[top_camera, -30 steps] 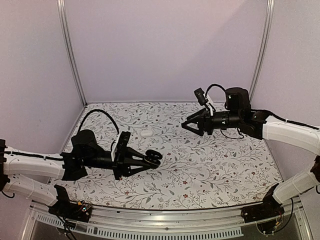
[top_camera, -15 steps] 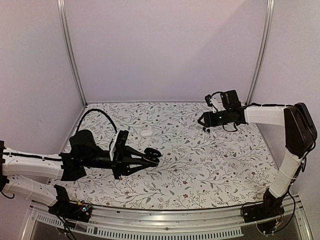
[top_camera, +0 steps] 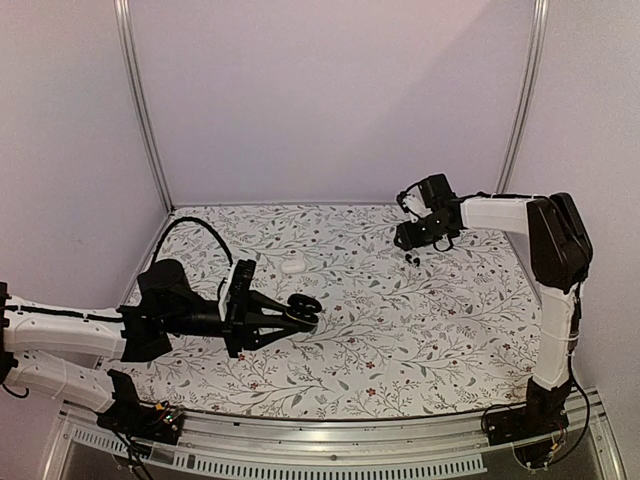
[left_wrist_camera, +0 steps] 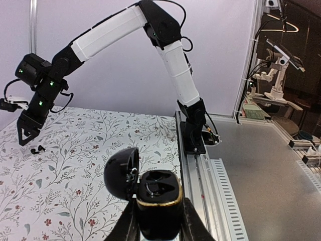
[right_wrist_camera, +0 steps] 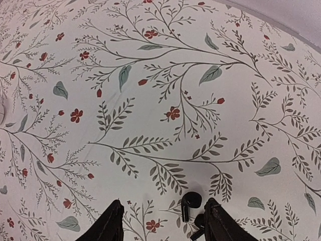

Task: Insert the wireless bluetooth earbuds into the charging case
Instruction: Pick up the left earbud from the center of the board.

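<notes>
Two arms work over the flower-printed table (top_camera: pixel 400 340). In the top view the left arm enters low from the left edge and stretches almost level toward the middle of the frame. Its left gripper (top_camera: pixel 305 312) is clamped on the black charging case (top_camera: pixel 306 308), held well above the cloth. The left wrist view shows the case (left_wrist_camera: pixel 158 193) at bottom centre, pinched from both sides by the fingers (left_wrist_camera: pixel 131 226). Its lid is swung open to the left and the two moulded wells lie exposed.

The right arm rises steeply from its base at the lower right of the top view and folds at an elbow high on the right side. From there it reaches leftward with the forearm nearly level, and the wrist bends down at the upper centre-right. The right gripper (top_camera: pixel 408 243) hangs there with its fingers apart, tips pointing at the cloth.

Directly beneath it lie the earbuds (top_camera: pixel 411 259), two small dark pieces just beside each other on the table. The right wrist view has them (right_wrist_camera: pixel 190 202) at the bottom edge, between the spread fingertips (right_wrist_camera: pixel 113 221) and nearer the right one. No contact is visible.

A white case (top_camera: pixel 293 265) rests on the cloth left of centre, apart from both grippers.
</notes>
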Controlling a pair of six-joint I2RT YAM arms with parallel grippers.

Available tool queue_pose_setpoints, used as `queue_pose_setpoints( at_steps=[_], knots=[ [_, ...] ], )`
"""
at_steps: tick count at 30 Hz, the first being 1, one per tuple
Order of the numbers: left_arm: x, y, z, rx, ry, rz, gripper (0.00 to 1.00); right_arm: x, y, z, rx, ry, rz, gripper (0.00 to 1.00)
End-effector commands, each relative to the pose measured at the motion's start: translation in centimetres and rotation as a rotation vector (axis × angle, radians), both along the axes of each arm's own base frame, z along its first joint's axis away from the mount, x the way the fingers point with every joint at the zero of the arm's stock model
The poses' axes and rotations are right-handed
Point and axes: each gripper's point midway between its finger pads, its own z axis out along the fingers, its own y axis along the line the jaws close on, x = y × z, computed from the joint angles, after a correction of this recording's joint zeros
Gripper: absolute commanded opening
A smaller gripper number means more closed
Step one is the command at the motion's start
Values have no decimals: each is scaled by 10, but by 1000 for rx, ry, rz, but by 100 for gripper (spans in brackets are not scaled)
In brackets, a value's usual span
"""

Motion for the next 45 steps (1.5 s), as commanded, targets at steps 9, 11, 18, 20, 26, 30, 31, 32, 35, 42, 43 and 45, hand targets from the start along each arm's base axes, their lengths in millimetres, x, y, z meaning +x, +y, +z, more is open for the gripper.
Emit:
queue_pose_setpoints(
  at_steps=[9, 11, 18, 20, 26, 30, 31, 32, 35, 42, 43, 45],
  knots=[
    [-2, 0, -3, 5, -18, -6, 0, 6, -12, -45, -151, 88, 12, 52],
    [-3, 0, -3, 3, -15, -11, 0, 8, -11, -48, -153, 94, 16, 52],
    [-3, 0, -3, 2, -14, -12, 0, 14, -12, -59, -181, 118, 14, 47],
    [-3, 1, -3, 0, -17, -10, 0, 13, -12, -59, -184, 124, 16, 46],
    [-3, 0, -2, -3, -19, -14, 0, 11, -15, -67, -197, 144, 12, 43],
    [-3, 0, -1, -3, -22, -13, 0, 10, -14, -69, -193, 154, 15, 38],
    [-3, 0, -1, -4, -23, -13, 0, 10, -15, -70, -197, 156, 13, 38],
    [-3, 0, -1, -4, -22, -14, 0, 9, -15, -70, -198, 157, 12, 38],
    [-4, 0, 0, -6, -25, -16, 0, 9, -16, -75, -206, 166, 14, 37],
    [-4, 1, 2, -9, -29, -16, 0, 1, -14, -80, -195, 194, 28, 20],
    [-4, 0, 2, -9, -28, -15, 0, -2, -13, -79, -189, 197, 32, 18],
    [-3, 1, 2, -9, -29, -12, 0, -7, -8, -75, -174, 195, 44, 16]
  ],
)
